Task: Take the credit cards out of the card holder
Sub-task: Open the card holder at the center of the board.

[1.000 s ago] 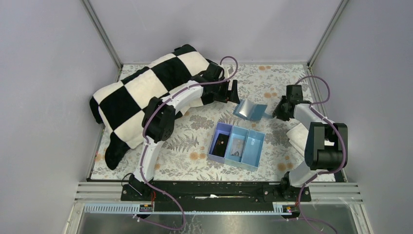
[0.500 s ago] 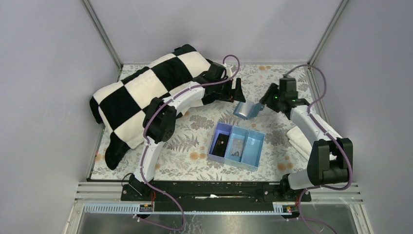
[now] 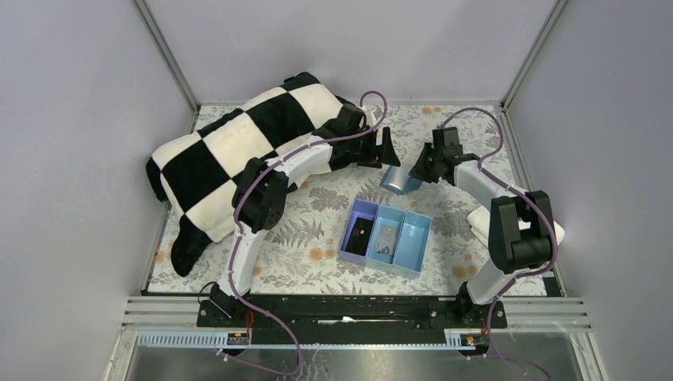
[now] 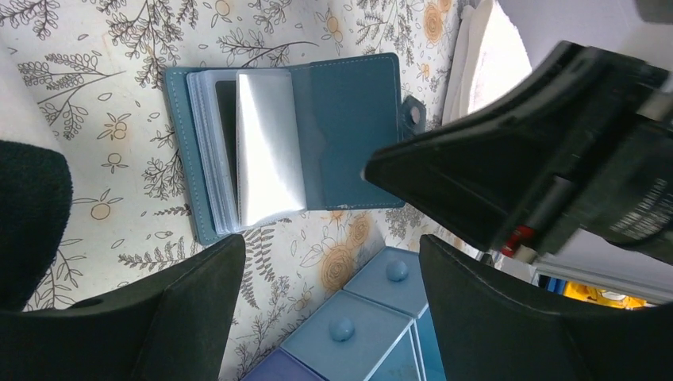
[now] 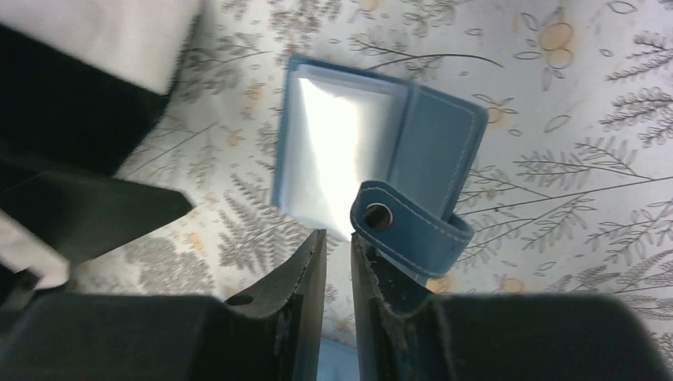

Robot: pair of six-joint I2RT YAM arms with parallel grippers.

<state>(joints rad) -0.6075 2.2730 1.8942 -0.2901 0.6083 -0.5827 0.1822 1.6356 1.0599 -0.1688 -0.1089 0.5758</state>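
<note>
The card holder (image 3: 399, 179) is a blue-teal wallet lying open on the flowered table behind the tray. In the left wrist view the card holder (image 4: 349, 127) shows a stack of clear sleeves, with the shiny pale credit cards (image 4: 266, 147) on its left panel. My left gripper (image 4: 332, 242) hovers wide open just beside it, left gripper (image 3: 385, 151) empty. My right gripper (image 5: 337, 234) is at the wallet's right edge, its jaws a narrow gap apart with only table and a bit of the tray showing between them. The snap strap (image 5: 405, 226) curls over the outside of one finger.
A light-blue three-compartment tray (image 3: 414, 242) stands in front of the wallet, with small items in two compartments. A black-and-white checkered blanket (image 3: 238, 143) fills the back left. A white cloth (image 3: 480, 218) lies at the right edge under the right arm.
My right gripper swung left and back, up to the wallet, with its jaws widening and narrowing again. The wallet looks less spread than a second ago. The left arm barely moved.
</note>
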